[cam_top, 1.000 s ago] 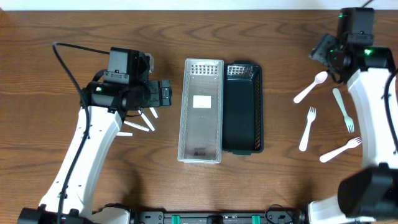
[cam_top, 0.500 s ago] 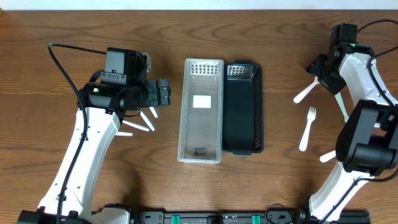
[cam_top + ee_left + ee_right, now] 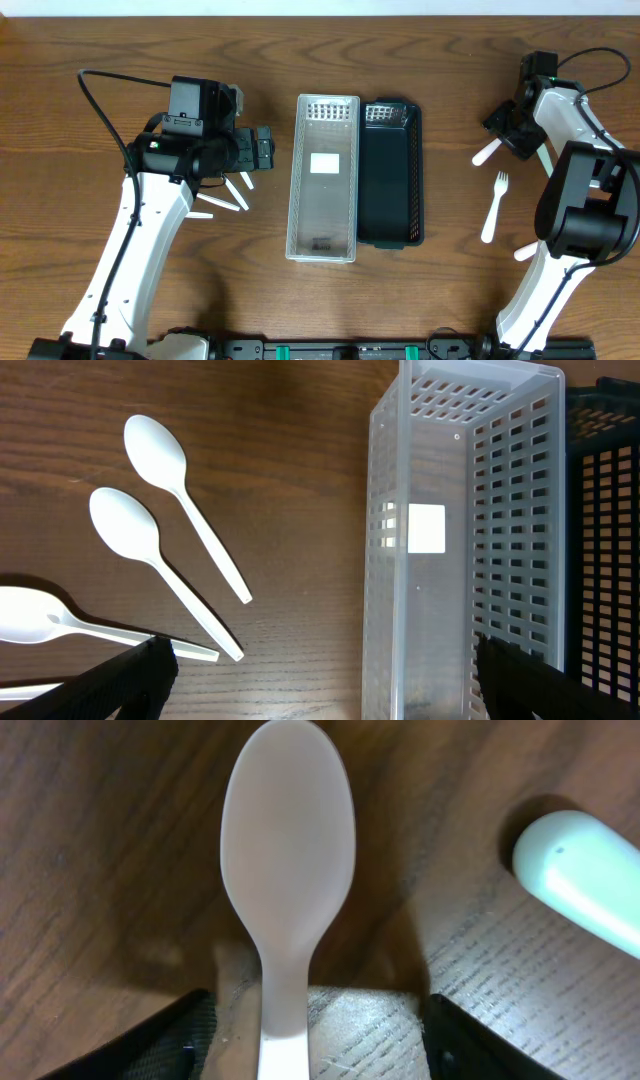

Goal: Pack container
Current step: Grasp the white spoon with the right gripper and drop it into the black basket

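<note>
Right wrist: right fingers (image 3: 165, 1042) wide astride the white plastic spoon (image 3: 287, 870); flat on the desk (image 3: 90, 820), it could skid away

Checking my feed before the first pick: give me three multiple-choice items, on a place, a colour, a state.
1. The black basket, relative to the clear basket: A) right arm's side B) left arm's side C) inside it
2. The spoon under the right wrist: A) black B) white C) blue
3. The right gripper, its jaws: A) shut on spoon B) shut, empty C) open astride spoon
A, overhead shows it; B, plainly white; C, a finger each side of the handle.
</note>
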Tool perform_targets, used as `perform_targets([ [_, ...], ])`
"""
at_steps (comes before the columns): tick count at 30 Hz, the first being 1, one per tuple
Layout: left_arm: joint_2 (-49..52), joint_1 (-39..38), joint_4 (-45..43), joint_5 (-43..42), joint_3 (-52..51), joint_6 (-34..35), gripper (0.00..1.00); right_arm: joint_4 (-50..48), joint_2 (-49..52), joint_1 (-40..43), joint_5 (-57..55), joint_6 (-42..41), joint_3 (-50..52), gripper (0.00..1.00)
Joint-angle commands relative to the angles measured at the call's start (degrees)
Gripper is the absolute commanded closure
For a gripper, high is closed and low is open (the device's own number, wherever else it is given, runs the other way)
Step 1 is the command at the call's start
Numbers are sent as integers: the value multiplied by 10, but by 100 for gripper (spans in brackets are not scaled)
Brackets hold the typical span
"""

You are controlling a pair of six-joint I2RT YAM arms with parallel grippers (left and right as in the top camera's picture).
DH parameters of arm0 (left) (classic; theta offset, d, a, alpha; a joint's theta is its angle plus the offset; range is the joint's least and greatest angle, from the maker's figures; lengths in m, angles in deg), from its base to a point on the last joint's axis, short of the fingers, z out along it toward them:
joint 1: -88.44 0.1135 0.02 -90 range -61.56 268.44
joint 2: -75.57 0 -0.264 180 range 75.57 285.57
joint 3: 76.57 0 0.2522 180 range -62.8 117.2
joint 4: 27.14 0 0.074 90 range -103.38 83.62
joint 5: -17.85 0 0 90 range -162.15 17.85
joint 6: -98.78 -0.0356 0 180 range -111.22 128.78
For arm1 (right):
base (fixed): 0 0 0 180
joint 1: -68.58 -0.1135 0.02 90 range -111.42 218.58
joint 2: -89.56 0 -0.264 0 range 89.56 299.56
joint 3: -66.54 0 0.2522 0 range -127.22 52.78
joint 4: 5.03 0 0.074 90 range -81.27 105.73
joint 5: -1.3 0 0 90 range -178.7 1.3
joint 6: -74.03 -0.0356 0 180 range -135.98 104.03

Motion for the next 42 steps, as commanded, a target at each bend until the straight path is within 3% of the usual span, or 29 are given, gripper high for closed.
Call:
perform_targets([
  [1, -5, 3, 0, 1, 10, -4, 2, -3, 5, 5, 2, -7, -3, 45],
  [3, -5, 3, 0, 1, 10, -3, 2, 0, 5, 5, 2, -7, -3, 51],
  [11, -5, 3, 0, 1, 10, -4, 2, 16, 5, 5, 2, -7, -3, 92],
  [15, -5, 3, 0, 1, 10, -4, 2, 23, 5, 4, 2, -7, -3, 99],
  [22, -5, 3, 0, 1, 10, -4, 2, 28, -16, -4, 4, 25, -12, 99],
  [28, -5, 3, 0, 1, 10, -4, 2, 82, -95, -44, 2, 88, -84, 99],
  [35, -5, 3, 0, 1, 10, -4, 2, 152, -191, -158, 25, 109, -137, 99],
  [42, -5, 3, 2, 14, 9, -5, 2, 189, -190, -282, 49, 88, -109, 99],
])
